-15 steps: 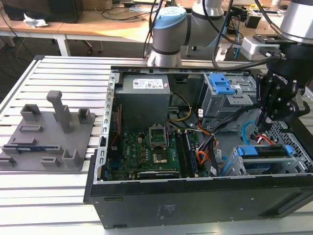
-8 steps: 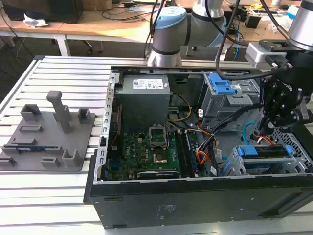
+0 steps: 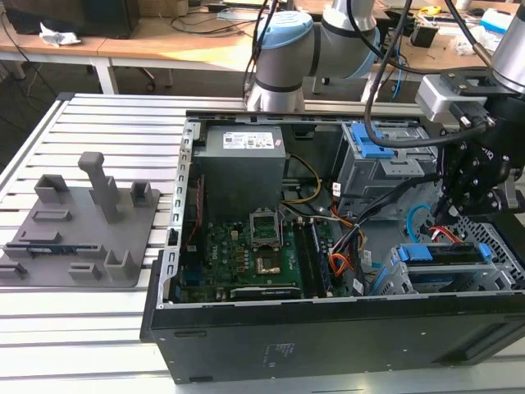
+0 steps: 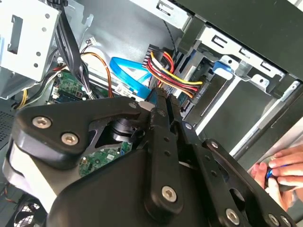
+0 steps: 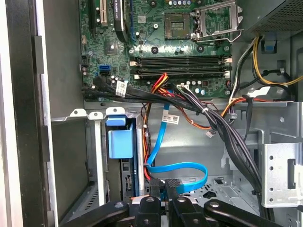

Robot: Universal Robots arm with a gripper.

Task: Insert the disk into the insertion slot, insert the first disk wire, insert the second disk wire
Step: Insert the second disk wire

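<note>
blue plastic first – the disk's (image 3: 439, 253) carrier frame shows at the lower right of the exterior view, already seated in the grey perforated insertion slot (image 3: 402, 279) inside the open pc case (image 3: 328, 345). in the first wrist view the same blue frame (image 5: 120, 142) sits lower left of centre, upright in the cage.

the gripper (image 3: 463, 197) hangs over that corner at the right edge of the exterior view, just above the disk. in the first wrist view its black fingers (image 5: 163, 198) meet at the bottom centre, narrowed onto a small black plug at the end of the second disk wire (image 5: 180, 170) – the flat light-blue cable loops right there, w/ one run rising toward the motherboard (image 5: 180, 42).

the first disk wire (image 4: 170, 78), red/orange/yellow/black strands, fans into a black plug upper centre of the second wrist view, just past the gripper tips (image 4: 161, 101). whether it's fully plugged in, can't tell.

a person's hand (image 4: 279, 172) rests at the lower right edge of that view, outside the case. grey fixture tray (image 3: 78, 230) sits at the left on the slatted table (image 3: 82, 328).
</note>
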